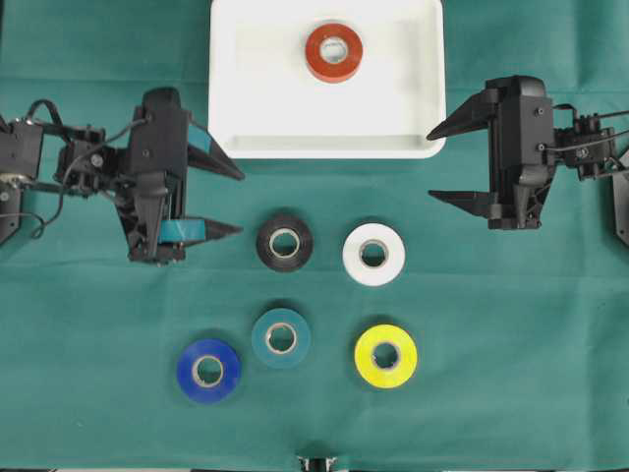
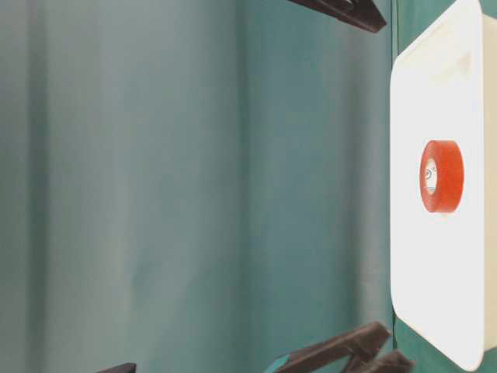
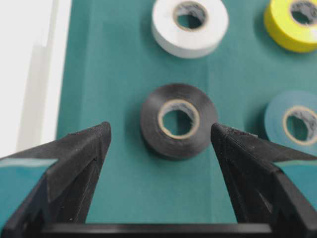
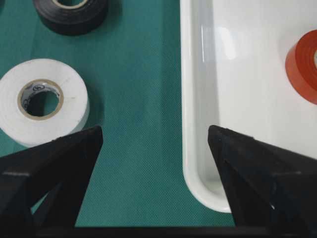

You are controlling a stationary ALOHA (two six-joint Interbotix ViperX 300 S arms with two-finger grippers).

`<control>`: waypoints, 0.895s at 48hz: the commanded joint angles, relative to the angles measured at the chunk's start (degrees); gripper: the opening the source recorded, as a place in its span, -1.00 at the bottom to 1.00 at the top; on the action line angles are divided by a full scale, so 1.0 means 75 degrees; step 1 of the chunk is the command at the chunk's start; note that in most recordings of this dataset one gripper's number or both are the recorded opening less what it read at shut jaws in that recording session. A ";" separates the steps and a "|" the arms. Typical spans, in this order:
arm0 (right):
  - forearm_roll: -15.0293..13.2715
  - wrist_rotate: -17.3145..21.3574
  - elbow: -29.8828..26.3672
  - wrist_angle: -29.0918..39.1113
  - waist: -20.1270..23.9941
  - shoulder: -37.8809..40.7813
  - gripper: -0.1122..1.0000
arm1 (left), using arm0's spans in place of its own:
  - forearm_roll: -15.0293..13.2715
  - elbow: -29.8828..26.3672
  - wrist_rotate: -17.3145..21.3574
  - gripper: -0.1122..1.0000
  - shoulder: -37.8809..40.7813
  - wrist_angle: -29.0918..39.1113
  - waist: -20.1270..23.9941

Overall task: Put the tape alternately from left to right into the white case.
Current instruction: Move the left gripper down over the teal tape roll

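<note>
The white case (image 1: 241, 118) lies at the top middle with the red-orange tape (image 1: 334, 52) flat inside it. On the green cloth below lie the black tape (image 1: 285, 242), white tape (image 1: 373, 254), teal tape (image 1: 281, 337), blue tape (image 1: 208, 371) and yellow tape (image 1: 385, 356). My left gripper (image 1: 239, 202) is open and empty, left of the black tape (image 3: 178, 120), its fingertips apart from it. My right gripper (image 1: 433, 164) is open and empty beside the case's right lower corner (image 4: 198, 183), with the white tape (image 4: 42, 101) off to one side.
Green cloth covers the whole table. In the table-level view the case (image 2: 435, 93) stands at the right edge with the red-orange tape (image 2: 443, 176) in it, and dark finger tips (image 2: 349, 12) show at top and bottom.
</note>
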 commanded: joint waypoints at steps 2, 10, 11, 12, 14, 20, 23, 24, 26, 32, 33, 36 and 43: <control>0.0012 0.0023 -0.0152 -0.0070 0.0023 -0.0047 0.47 | -0.0012 -0.0188 -0.0012 0.75 0.0059 -0.0047 -0.0199; 0.0012 0.0023 -0.0164 -0.0059 0.0023 -0.0047 0.47 | -0.0012 -0.0293 -0.0012 0.75 0.0223 -0.0047 -0.0539; 0.0012 0.0023 -0.0164 -0.0070 0.0023 -0.0047 0.47 | -0.0012 -0.0305 -0.0012 0.75 0.0246 -0.0047 -0.0574; 0.0012 0.0023 -0.0164 -0.0059 0.0023 -0.0035 0.47 | -0.0012 -0.0305 -0.0012 0.75 0.0270 -0.0047 -0.0621; 0.0012 0.0023 -0.0164 -0.0059 0.0023 -0.0047 0.47 | -0.0012 -0.0328 -0.0012 0.75 0.0328 -0.0035 -0.0727; 0.0012 0.0023 -0.0164 -0.0070 0.0023 -0.0047 0.47 | -0.0012 -0.0387 -0.0012 0.74 0.0480 -0.0047 -0.1020; 0.0012 0.0023 -0.0176 -0.0059 0.0023 -0.0035 0.47 | -0.0012 -0.0445 -0.0012 0.74 0.0563 -0.0047 -0.1148; 0.0000 0.0023 -0.0176 -0.0070 0.0023 -0.0035 0.47 | -0.0012 -0.0457 -0.0012 0.74 0.0598 -0.0035 -0.1195; 0.0012 0.0023 -0.0187 -0.0070 0.0035 -0.0047 0.47 | -0.0012 -0.0504 -0.0012 0.74 0.0656 -0.0047 -0.1266; 0.0012 0.0035 -0.0176 -0.0070 0.0023 -0.0047 0.47 | -0.0023 -0.0645 -0.0012 0.74 0.0879 -0.0047 -0.1500; 0.0012 0.0035 -0.0176 -0.0059 0.0023 -0.0035 0.47 | -0.0012 -0.0668 -0.0012 0.74 0.0914 -0.0047 -0.1535; 0.0012 0.0035 -0.0141 -0.0070 0.0023 -0.0047 0.47 | -0.0012 -0.0750 -0.0012 0.74 0.1020 -0.0035 -0.1676; 0.0012 0.0035 -0.0129 -0.0070 0.0023 -0.0035 0.47 | -0.0012 -0.0891 -0.0012 0.74 0.1195 -0.0035 -0.1922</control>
